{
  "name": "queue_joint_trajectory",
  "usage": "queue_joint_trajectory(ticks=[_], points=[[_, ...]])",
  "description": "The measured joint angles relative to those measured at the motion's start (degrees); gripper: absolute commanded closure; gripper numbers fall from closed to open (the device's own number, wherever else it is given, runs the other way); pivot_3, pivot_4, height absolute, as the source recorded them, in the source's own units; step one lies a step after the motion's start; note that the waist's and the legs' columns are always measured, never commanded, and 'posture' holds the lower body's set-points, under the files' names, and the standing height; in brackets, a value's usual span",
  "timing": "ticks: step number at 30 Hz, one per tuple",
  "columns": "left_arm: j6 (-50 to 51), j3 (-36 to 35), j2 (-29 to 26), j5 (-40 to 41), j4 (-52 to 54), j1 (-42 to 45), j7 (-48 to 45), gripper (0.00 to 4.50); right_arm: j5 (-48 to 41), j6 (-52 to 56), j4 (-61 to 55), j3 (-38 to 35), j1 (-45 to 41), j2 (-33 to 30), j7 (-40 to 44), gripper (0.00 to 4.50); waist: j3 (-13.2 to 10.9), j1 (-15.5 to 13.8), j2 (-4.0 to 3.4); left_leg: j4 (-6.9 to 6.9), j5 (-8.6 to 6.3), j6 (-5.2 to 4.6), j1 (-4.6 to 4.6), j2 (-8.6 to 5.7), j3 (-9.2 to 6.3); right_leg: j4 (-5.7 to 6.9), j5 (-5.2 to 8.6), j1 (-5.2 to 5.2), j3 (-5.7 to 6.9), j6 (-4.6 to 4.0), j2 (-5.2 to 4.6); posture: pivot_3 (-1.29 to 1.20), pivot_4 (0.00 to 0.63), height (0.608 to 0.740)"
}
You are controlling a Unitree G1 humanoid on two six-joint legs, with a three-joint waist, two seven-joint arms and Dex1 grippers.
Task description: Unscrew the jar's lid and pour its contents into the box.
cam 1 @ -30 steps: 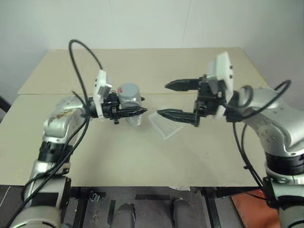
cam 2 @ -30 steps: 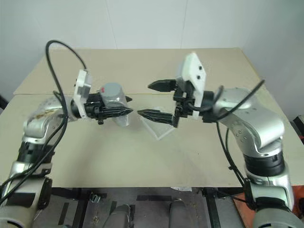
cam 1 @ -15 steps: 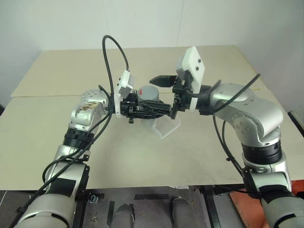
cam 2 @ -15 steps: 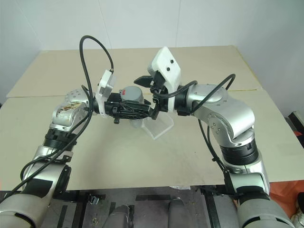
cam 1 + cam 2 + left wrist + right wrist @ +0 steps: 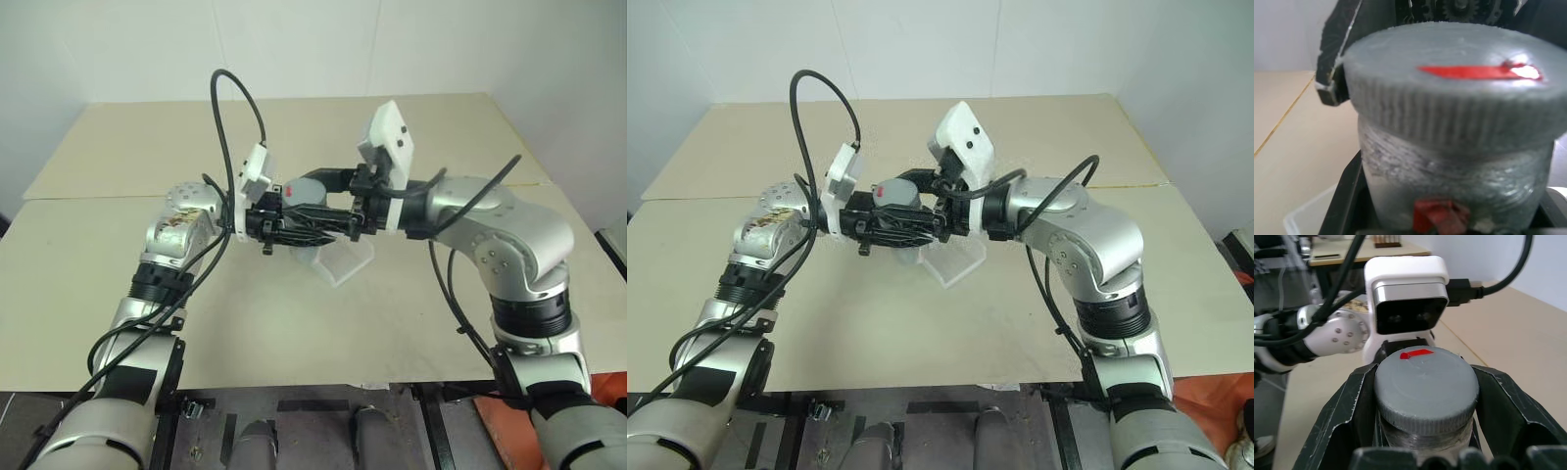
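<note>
1. Head views, vs earlier: 1 s ago the right gripper [image 5: 338, 206] stood apart from the jar w/ jaws wide; half a sec ago it was at the jar w/ the upper finger raised above the lid. Now both fingers are clamped on the lid [image 5: 315, 186]. Left gripper [image 5: 299, 227] has kept its grip on the jar [image 5: 893, 223] throughout. Whole pic also shifted since 1 s ago, so camera moved.

2. Head views, now: both arms meet mid-air over the table [image 5: 441, 127], grippers pointing at each other, roughly level. Jar hangs betw. them, just above the box [image 5: 343, 262], which lies on the table under and slightly right of the jar. Jar upright, long axis vertical, lid on top, leaning a touch.

3. Left wrist view: jar fills most of frame, clear wall w/ a bit of red label [image 5: 1442, 215] low down. Grey ribbed lid [image 5: 1459, 98] still on, red mark [image 5: 1479, 72] on its flat top. Left fingers hug the jar body from both sides; a right finger [image 5: 1334, 63] presses the lid rim. Box corner [image 5: 1308, 220] below.

4. Right wrist view: lid [image 5: 1425, 387] seen from slightly above, red mark toward the left wrist camera [image 5: 1406, 298]. Right fingers [image 5: 1349, 416] shut tight against the lid's ribbed edge, one each side. Contents can't be made out.
</note>
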State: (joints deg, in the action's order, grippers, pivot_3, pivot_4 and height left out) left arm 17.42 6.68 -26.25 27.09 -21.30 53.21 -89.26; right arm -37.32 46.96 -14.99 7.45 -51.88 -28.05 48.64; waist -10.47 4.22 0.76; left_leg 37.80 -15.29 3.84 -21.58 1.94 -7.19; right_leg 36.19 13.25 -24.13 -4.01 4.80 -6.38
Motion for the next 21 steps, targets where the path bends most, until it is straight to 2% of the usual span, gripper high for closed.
queue_joint_trajectory(ticks=[5, 8, 11, 13, 14, 16, 17, 21], points=[[3.1, 2.1, -2.8, 4.1, 6.5, -1.5, -2.2, 2.56, 0.1, -8.6, 11.1, 1.6, -3.9, 0.2, 18.1, 1.73, 0.0, 0.8, -0.02, 0.00, 0.00, 0.00, 0.07, 0.02, 0.00, 0.00, 0.00, 0.00, -0.01, 0.00, 0.02, 0.00, 0.150, 0.740], [4.5, 2.4, -5.1, 6.0, 9.5, -2.7, -1.5, 2.56, 1.1, -12.9, 17.9, 3.3, -6.7, 2.3, 24.4, 1.73, 0.0, 1.7, -0.02, 0.01, 0.00, 0.00, 0.10, 0.02, -0.02, 0.04, 0.00, 0.00, -0.02, -0.01, 0.04, 0.00, 0.150, 0.740], [5.1, 1.9, -5.8, 6.2, 10.2, -3.9, -1.0, 2.56, 2.4, -15.3, 22.2, 4.4, -8.5, 3.7, 27.4, 1.73, 0.0, 1.7, -0.03, 0.01, 0.00, 0.01, 0.10, 0.02, -0.05, 0.11, 0.00, 0.01, -0.01, -0.01, 0.04, 0.00, 0.150, 0.740], [5.3, 1.6, -5.8, 6.0, 10.3, -4.5, -0.7, 2.56, 3.1, -16.8, 23.8, 4.8, -8.7, 4.2, 28.2, 1.01, 0.0, 1.6, -0.04, 0.01, 0.02, 0.03, 0.07, 0.02, -0.05, 0.14, 0.00, 0.00, 0.00, -0.01, 0.04, 0.00, 0.150, 0.740], [5.4, 1.6, -5.7, 6.0, 10.3, -4.6, -0.8, 2.56, 3.7, -17.3, 24.1, 4.9, -8.8, 4.3, 28.4, 0.85, 0.0, 1.5, -0.04, 0.01, 0.02, 0.04, 0.06, 0.02, -0.06, 0.16, 0.00, 0.00, 0.01, -0.01, 0.04, 0.00, 0.150, 0.740], [5.4, 1.5, -5.8, 6.0, 10.3, -4.9, -1.0, 2.56, 5.0, -17.9, 24.5, 4.9, -8.7, 4.1, 27.9, 0.20, 0.0, 1.4, -0.04, 0.01, 0.05, 0.10, 0.03, 0.01, -0.08, 0.23, 0.00, 0.00, 0.02, 0.00, 0.03, 0.00, 0.150, 0.740], [5.4, 1.3, -5.8, 6.0, 10.3, -5.0, -1.1, 2.56, 5.3, -17.9, 24.4, 4.8, -8.5, 3.9, 27.4, 0.03, 0.0, 1.4, -0.05, 0.01, 0.06, 0.10, 0.03, 0.01, -0.08, 0.23, 0.00, -0.01, 0.03, -0.01, 0.03, 0.00, 0.150, 0.740], [4.8, 0.9, -6.1, 5.0, 8.8, -4.9, -0.7, 2.56, 6.3, -17.5, 21.0, 3.8, -5.9, 2.1, 24.0, 0.03, 0.0, 1.4, -0.05, 0.01, 0.05, 0.09, 0.05, 0.02, -0.08, 0.29, 0.00, -0.01, 0.03, -0.01, 0.04, 0.00, 0.150, 0.740]])
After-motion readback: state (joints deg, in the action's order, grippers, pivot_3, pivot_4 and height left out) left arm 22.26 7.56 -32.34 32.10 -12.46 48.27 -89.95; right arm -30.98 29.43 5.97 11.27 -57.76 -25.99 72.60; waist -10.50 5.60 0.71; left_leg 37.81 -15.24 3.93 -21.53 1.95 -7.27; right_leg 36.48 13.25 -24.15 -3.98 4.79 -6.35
